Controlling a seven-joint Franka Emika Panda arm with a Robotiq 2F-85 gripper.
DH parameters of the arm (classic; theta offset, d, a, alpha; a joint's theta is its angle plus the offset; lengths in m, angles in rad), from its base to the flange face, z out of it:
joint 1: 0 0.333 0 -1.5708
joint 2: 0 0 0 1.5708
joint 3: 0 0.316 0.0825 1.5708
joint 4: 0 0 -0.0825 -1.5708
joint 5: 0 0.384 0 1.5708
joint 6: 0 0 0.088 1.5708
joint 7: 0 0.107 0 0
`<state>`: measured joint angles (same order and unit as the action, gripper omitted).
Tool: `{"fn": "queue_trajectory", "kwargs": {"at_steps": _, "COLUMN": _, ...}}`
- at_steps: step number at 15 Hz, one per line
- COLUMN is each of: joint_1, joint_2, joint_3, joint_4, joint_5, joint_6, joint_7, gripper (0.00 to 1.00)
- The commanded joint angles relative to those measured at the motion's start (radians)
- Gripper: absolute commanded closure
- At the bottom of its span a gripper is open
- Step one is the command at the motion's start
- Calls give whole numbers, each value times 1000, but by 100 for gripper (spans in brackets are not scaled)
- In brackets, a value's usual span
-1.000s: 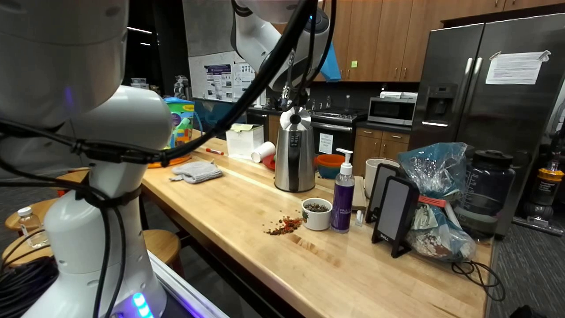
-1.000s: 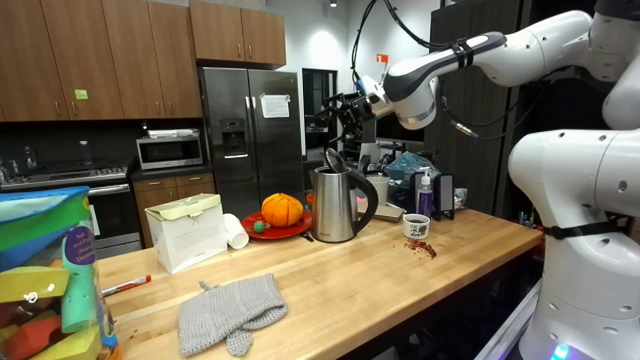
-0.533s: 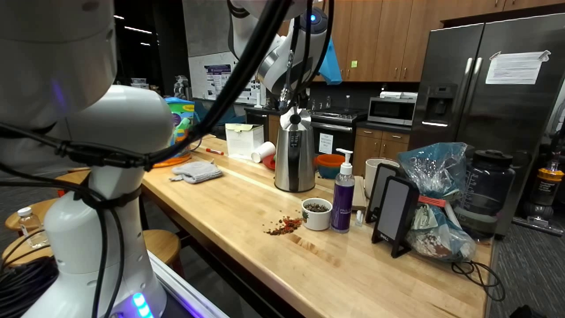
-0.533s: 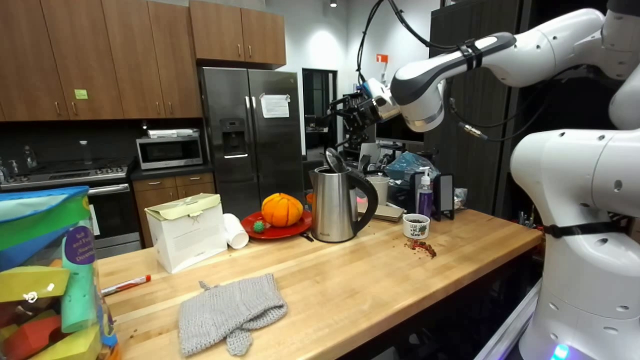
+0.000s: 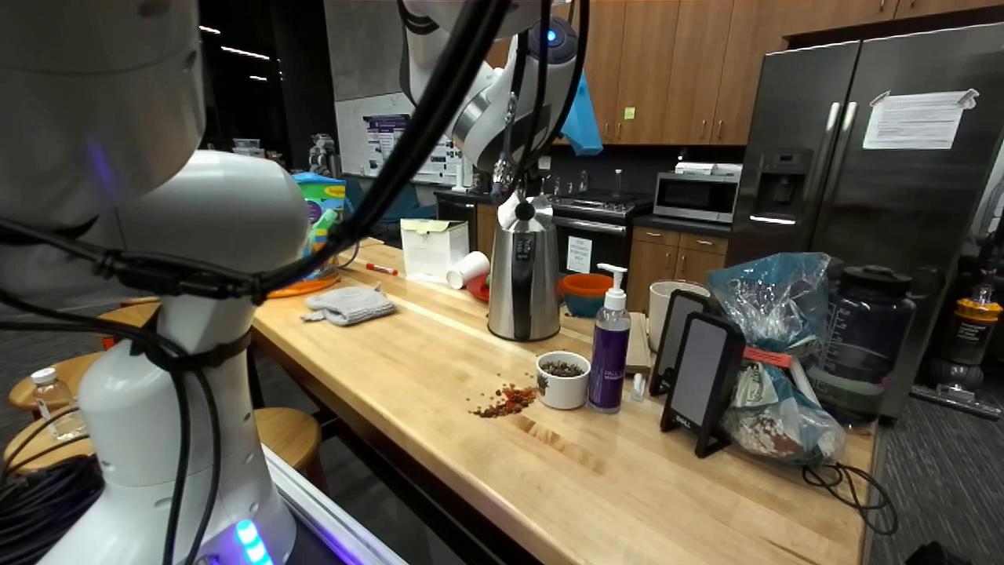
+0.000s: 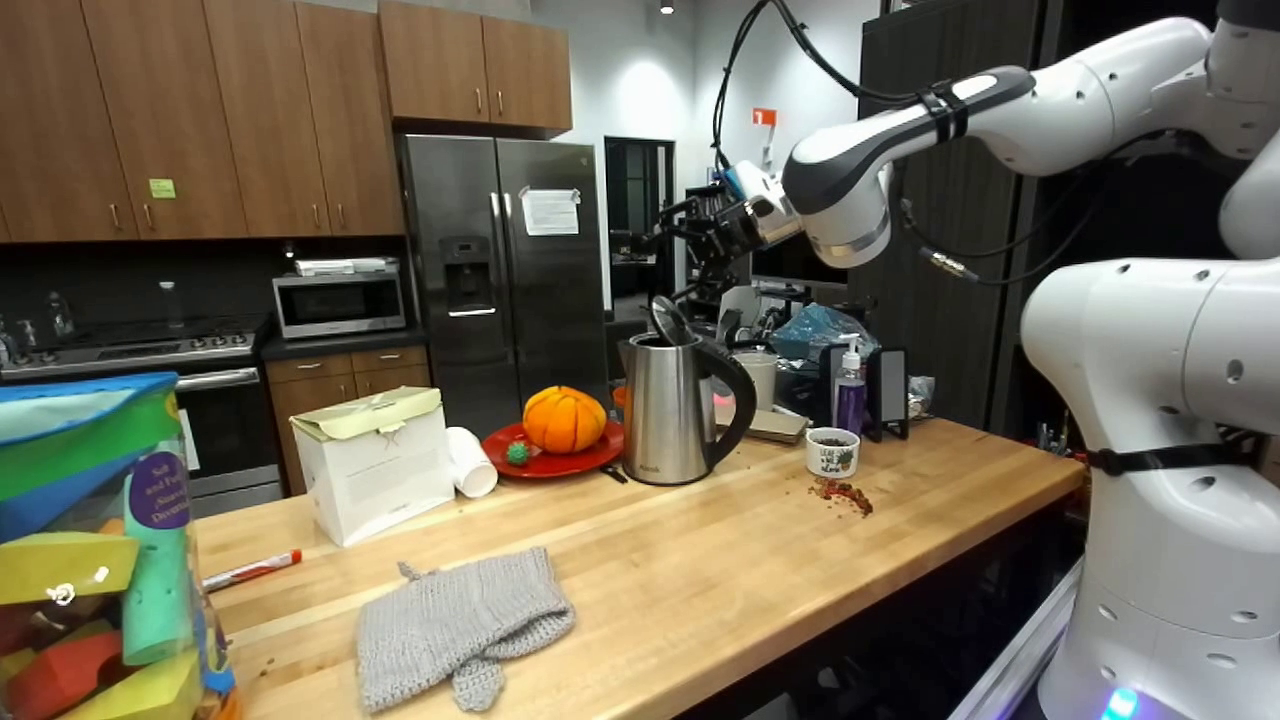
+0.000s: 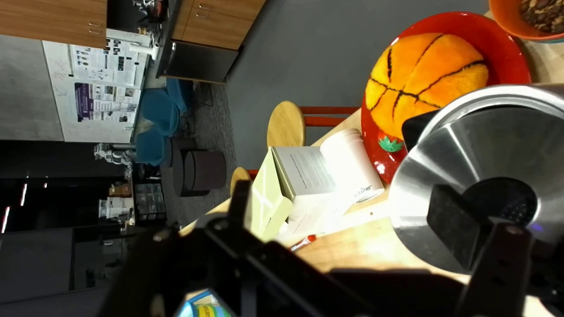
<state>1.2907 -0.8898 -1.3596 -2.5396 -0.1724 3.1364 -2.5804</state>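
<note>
Upright steel kettle (image 6: 664,412), lid (image 6: 669,321) up, just below the tool (image 6: 661,269)

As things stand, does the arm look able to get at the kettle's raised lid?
Likely yes: the end effector hangs open close above the raised lid, one finger overlapping it in the wrist view, with nothing visible between them. Whether they touch isn't clear.
</note>
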Motion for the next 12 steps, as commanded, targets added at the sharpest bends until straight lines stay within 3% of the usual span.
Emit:
{"fn": "queue_trajectory", "kwargs": {"at_steps": 1, "joint_1": 16, "joint_2": 0, "joint_3": -5, "joint_4": 21, "joint_5": -12, "joint_6": -10, "joint_7": 24, "gripper": 0}}
{"fn": "queue_trajectory", "kwargs": {"at_steps": 12, "joint_1": 147, "joint_2": 24, "joint_3": -101, "joint_4": 131, "joint_5": 0, "joint_6": -53, "joint_7": 88, "gripper": 0}}
